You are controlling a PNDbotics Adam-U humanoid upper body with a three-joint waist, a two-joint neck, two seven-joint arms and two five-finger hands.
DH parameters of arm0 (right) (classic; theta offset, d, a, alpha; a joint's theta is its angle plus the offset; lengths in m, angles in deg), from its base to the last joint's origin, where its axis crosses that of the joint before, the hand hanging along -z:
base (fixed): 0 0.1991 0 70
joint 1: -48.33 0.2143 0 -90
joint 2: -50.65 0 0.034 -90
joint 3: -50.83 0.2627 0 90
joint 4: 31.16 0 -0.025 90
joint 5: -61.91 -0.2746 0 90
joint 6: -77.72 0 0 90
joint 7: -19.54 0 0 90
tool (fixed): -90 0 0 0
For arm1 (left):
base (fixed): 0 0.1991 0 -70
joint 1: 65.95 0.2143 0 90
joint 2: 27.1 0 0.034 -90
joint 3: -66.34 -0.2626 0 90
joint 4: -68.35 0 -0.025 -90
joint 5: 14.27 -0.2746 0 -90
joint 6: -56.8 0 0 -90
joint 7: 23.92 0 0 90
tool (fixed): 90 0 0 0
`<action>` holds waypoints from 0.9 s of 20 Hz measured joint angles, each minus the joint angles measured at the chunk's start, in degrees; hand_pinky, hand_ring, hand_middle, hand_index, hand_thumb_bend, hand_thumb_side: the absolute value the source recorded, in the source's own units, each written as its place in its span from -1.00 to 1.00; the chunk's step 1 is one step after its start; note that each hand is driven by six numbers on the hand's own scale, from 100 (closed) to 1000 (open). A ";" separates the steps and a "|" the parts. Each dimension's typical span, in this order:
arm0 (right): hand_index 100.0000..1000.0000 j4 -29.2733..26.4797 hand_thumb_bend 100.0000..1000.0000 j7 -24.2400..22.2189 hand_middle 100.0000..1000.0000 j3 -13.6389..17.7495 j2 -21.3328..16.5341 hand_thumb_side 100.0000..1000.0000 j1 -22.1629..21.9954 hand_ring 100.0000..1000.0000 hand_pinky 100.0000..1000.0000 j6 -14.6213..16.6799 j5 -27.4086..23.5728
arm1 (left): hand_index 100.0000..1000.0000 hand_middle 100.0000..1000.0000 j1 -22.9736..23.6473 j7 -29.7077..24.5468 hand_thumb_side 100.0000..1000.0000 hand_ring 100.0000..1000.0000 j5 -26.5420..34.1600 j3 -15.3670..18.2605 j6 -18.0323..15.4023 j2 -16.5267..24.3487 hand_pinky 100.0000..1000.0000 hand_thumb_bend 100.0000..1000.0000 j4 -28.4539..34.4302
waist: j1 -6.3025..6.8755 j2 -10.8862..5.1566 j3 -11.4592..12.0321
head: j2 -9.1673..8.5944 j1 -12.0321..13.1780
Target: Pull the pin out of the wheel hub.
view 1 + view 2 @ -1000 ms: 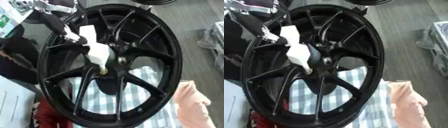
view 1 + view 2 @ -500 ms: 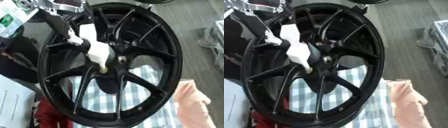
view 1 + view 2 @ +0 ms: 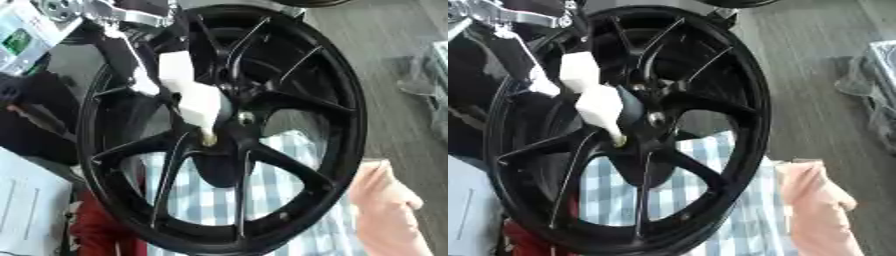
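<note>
left hand point(image 3: 194, 97), black and silver, reaches down from the upper left across the spokes, its fingers drawn together beside the upper of two white blocks at the wheel hub point(image 3: 229, 131). the black wheel point(image 3: 341, 125) lies face up over a blue checked cloth point(image 3: 289, 200), rim close beside a peach cloth point(image 3: 385, 210); grey floor lies open at right.

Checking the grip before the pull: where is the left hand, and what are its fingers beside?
The left hand is at the wheel hub, its fingers beside the upper white block.
</note>
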 measured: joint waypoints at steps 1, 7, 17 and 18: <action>0.70 0.00 -1.00 0.00 0.27 0.00 0.00 -0.04 0.00 0.39 0.38 0.00 0.00 | 0.03 -0.11 0.00 -0.32 -0.35 0.24 0.00 0.11 0.32 0.00 0.55 -0.59 0.01 | 0.00 0.00 0.00 | 0.00 0.02; 0.70 0.00 -1.00 -0.03 0.27 -0.20 0.00 -0.04 -0.01 0.39 0.38 -0.03 0.00 | -0.31 -0.26 0.00 -2.18 -0.35 0.07 0.59 0.47 2.18 0.00 0.46 -0.59 0.84 | 0.00 0.00 0.05 | 0.01 0.03; 0.70 0.01 -1.00 -0.12 0.26 -0.31 -0.01 -0.04 -0.02 0.39 0.38 -0.14 0.00 | -0.59 -0.38 -0.61 -4.30 -0.47 -0.02 2.93 5.02 4.30 1.54 0.39 -0.78 5.36 | 0.00 0.00 0.12 | 0.47 0.03; 0.70 0.01 -1.00 -0.12 0.26 -0.31 -0.01 -0.04 -0.03 0.39 0.38 -0.14 0.00 | -0.60 -0.39 -0.64 -4.51 -0.51 -0.03 3.56 6.01 4.51 2.01 0.39 -0.83 6.11 | 0.00 0.00 0.19 | 0.47 0.02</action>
